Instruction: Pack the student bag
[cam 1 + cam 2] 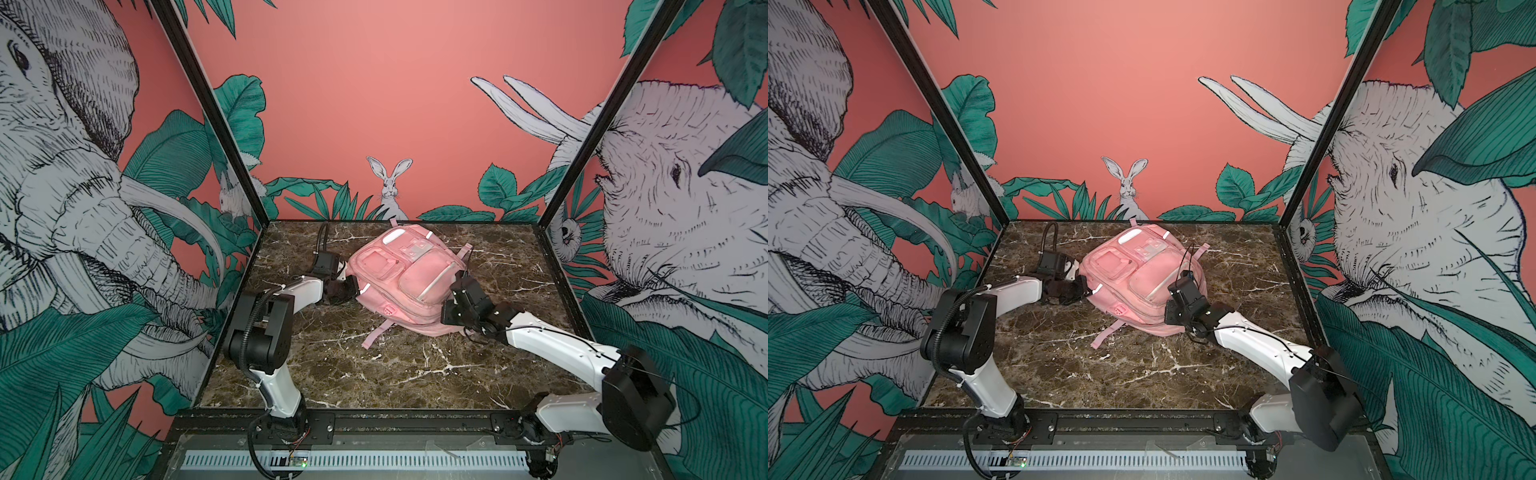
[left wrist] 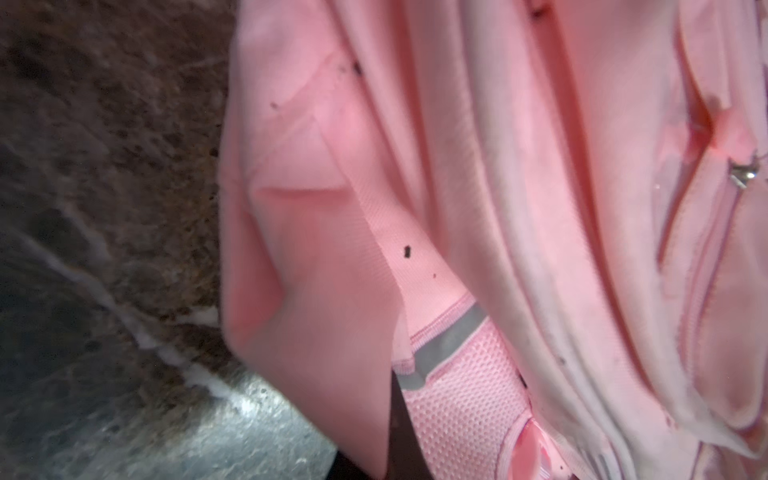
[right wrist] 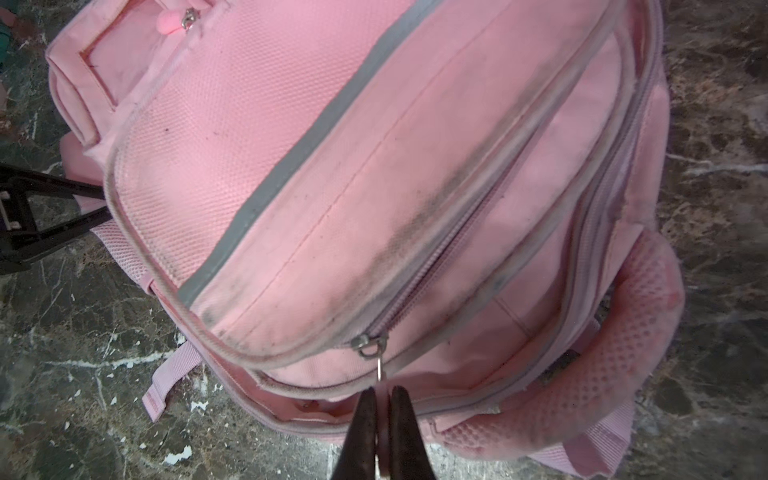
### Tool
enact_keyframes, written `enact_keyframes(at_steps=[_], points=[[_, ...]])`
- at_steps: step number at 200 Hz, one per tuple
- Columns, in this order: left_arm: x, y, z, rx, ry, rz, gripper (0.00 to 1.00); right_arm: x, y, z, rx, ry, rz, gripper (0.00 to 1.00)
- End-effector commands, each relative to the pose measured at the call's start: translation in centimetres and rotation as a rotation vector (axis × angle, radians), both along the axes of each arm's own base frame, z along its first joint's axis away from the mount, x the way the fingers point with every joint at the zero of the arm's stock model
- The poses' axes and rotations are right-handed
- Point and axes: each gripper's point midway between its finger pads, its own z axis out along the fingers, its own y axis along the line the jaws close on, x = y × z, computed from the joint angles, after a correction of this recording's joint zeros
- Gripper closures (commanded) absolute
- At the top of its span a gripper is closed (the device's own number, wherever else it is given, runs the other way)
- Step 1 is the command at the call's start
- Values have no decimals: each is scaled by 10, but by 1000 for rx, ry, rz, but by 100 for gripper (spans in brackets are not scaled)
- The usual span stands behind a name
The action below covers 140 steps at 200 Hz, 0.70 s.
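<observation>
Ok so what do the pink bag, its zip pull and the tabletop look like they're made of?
Student bag: soft woven pink fabric, matte, creased and grey-scuffed. Zip pull: probably metal, small, shiny silver. Tabletop: dark brown marble look, white veins, some gloss; real stone or a print, cannot tell.

place: lab robot cell | evid: marble-look tabletop (image 1: 374, 374), jungle-print wall panels (image 1: 395, 104), black frame post (image 1: 605, 112)

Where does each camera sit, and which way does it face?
Both top views: high at front, looking down at the student bag on the marble table; both arms show.
Left wrist: against the bag's side; barely any gripper shows.
Right wrist: over the bag's front; right gripper pinches the zipper pull.
Shared: right wrist also shows the left gripper.
</observation>
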Motion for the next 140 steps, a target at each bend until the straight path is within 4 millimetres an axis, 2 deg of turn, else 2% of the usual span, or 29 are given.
enact_keyframes(at_steps=[1, 30, 52, 62, 77, 86, 111, 121, 124, 140], points=[[31, 35, 12, 89, -76, 92, 100, -7, -32, -20, -124, 77, -9, 94], [43, 26, 14, 62, -64, 51, 100, -9, 3, -31, -45, 143, 101, 95], [52, 25, 18, 72, -77, 42, 100, -13, 29, -29, -39, 139, 155, 95], [53, 26, 20, 85, -72, 33, 87, -15, 43, -25, -30, 130, 181, 95], [52, 24, 27, 75, -79, 19, 56, -21, 66, -22, -16, 126, 221, 95], [49, 19, 37, 50, -103, 8, 47, -23, 78, -20, -10, 123, 244, 95], [24, 4, 63, 78, -155, -66, 39, -27, 108, -10, 2, 106, 298, 96], [12, -1, 68, 90, -166, -88, 39, -29, 118, -3, 14, 93, 317, 96], [8, -3, 69, 89, -166, -95, 39, -29, 121, -10, 3, 106, 321, 96], [-11, -17, 75, 62, -181, -145, 38, -30, 137, -6, 8, 97, 350, 96]])
